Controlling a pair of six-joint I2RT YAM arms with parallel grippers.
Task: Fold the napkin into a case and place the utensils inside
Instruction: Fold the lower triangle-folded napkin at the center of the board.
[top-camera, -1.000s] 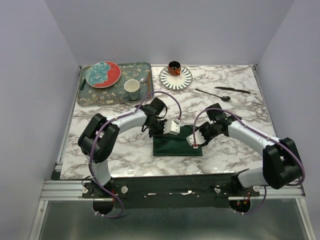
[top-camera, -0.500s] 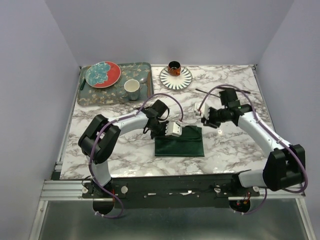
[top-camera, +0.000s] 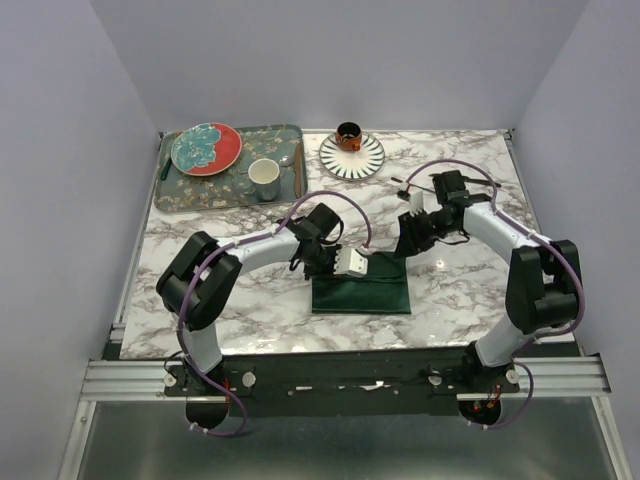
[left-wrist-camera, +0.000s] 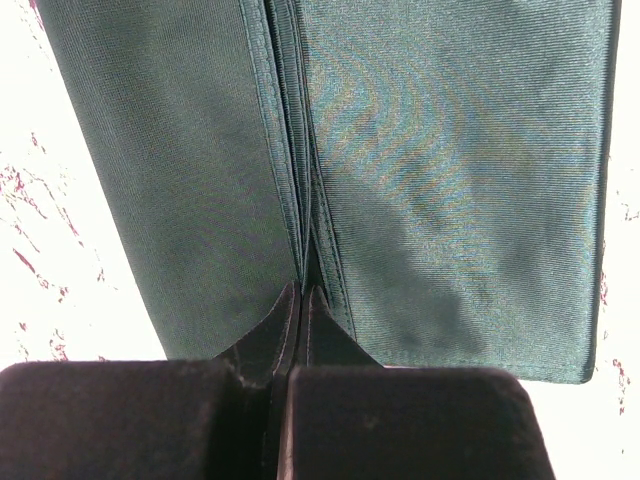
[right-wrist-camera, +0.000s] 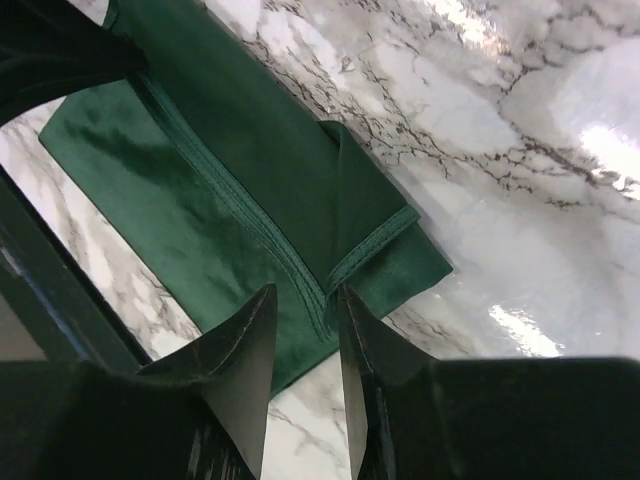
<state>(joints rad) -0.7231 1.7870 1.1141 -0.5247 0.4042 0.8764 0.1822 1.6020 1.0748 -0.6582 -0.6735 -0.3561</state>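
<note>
Since your left gripper (left-wrist-camera: 303, 295) is clamped shut on the napkin (top-camera: 365, 292) right at its middle hem, use that pinch as the anchor. The napkin lies half-folded on the marble table (top-camera: 250, 300) between the arms. Your right gripper (right-wrist-camera: 305, 290) hovers over the turned-up corner, narrow and empty. I'd grab only that top layer.
</note>
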